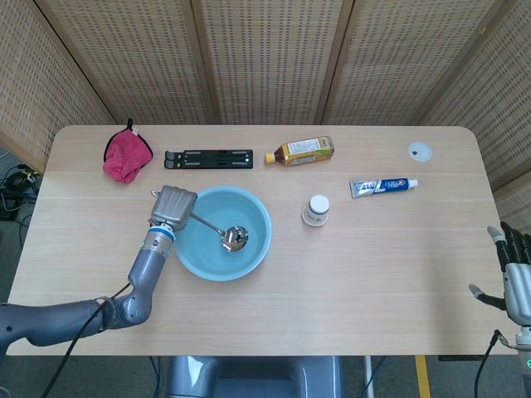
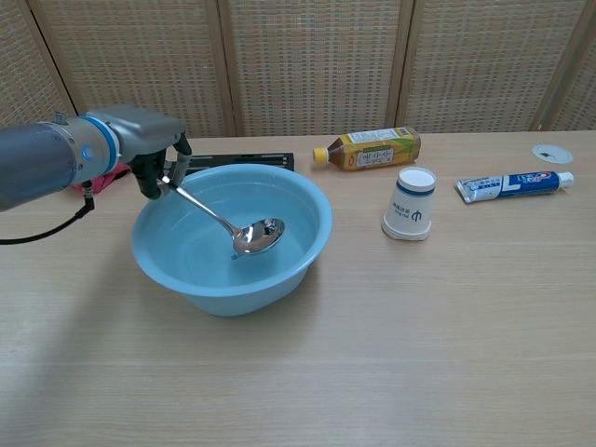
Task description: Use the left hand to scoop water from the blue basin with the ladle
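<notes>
The blue basin (image 1: pixel 257 214) (image 2: pixel 307 244) sits left of the table's middle with water in it. My left hand (image 1: pixel 172 207) (image 2: pixel 149 154) is at the basin's left rim and grips the handle of a steel ladle (image 1: pixel 233 239) (image 2: pixel 258 235). The handle slopes down to the right, and the ladle's bowl is inside the basin, low near the water. My right hand (image 1: pixel 516 278) shows only in the head view, at the table's far right edge, fingers spread and holding nothing.
A pink cloth (image 1: pixel 126 157), a black holder (image 1: pixel 208 158) and a lying tea bottle (image 1: pixel 302 151) (image 2: pixel 369 148) line the far side. A paper cup (image 1: pixel 315 210) (image 2: pixel 410 216) stands upside down right of the basin, with a toothpaste tube (image 1: pixel 382 186) (image 2: pixel 513 185) and a white disc (image 1: pixel 420 151) beyond.
</notes>
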You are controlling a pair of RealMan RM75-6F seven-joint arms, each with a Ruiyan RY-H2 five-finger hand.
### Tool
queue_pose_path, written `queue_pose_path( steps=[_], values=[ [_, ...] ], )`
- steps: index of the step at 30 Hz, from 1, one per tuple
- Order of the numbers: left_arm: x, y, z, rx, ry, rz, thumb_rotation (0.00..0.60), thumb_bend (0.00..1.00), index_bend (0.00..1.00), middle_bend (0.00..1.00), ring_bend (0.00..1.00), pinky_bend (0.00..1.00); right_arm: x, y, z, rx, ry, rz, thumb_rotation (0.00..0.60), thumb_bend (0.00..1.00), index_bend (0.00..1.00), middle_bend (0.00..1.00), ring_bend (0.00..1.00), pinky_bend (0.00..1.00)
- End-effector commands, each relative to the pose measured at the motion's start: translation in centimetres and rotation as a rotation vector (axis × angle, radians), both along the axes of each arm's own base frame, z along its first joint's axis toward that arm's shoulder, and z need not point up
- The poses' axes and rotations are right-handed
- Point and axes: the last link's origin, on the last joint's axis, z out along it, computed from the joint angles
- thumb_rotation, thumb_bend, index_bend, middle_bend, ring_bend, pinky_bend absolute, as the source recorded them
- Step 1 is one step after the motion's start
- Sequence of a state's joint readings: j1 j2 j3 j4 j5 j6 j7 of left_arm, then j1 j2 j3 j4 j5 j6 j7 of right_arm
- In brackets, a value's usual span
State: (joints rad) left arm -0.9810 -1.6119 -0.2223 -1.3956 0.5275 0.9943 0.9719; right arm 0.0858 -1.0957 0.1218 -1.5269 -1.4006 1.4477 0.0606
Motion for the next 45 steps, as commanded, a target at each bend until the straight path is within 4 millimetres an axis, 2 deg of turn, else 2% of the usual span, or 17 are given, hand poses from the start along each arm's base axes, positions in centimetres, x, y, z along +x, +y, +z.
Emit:
queue_pose_path(
  steps=[1,27,36,45],
  values=[
    [0.2,0.0,-0.7,-0.003,0.034,-0.016,0.6,0.73,0.83,0.95,0.97,1.0,-0.1,0.0,0.1,-0.003,-0.003,-0.002,0.6,0.0,0.0,0.0,0.0,0.0],
    [2.1,-0.5,-2.9,0.045,0.29,-0.172,0.6,0.73,0.87,0.95,0.97,1.0,-0.2,-0.1,0.6,-0.009,-0.019,-0.004,0.6,0.0,0.0,0.0,0.0,0.0],
    [2.1,-0.4,-3.7,0.041,0.287,-0.169,0.6,0.73,0.87,0.95,0.97,1.0,-0.4,-0.2,0.7,-0.01,-0.022,-0.011,0.6,0.0,0.0,0.0,0.0,0.0],
    [2.6,-0.2,-3.1,0.049,0.246,-0.162,0.6,0.73,0.87,0.95,0.97,1.0,-0.4,-0.3,0.6,-0.007,-0.022,-0.013,0.6,0.0,0.0,0.0,0.0,0.0]
  ],
)
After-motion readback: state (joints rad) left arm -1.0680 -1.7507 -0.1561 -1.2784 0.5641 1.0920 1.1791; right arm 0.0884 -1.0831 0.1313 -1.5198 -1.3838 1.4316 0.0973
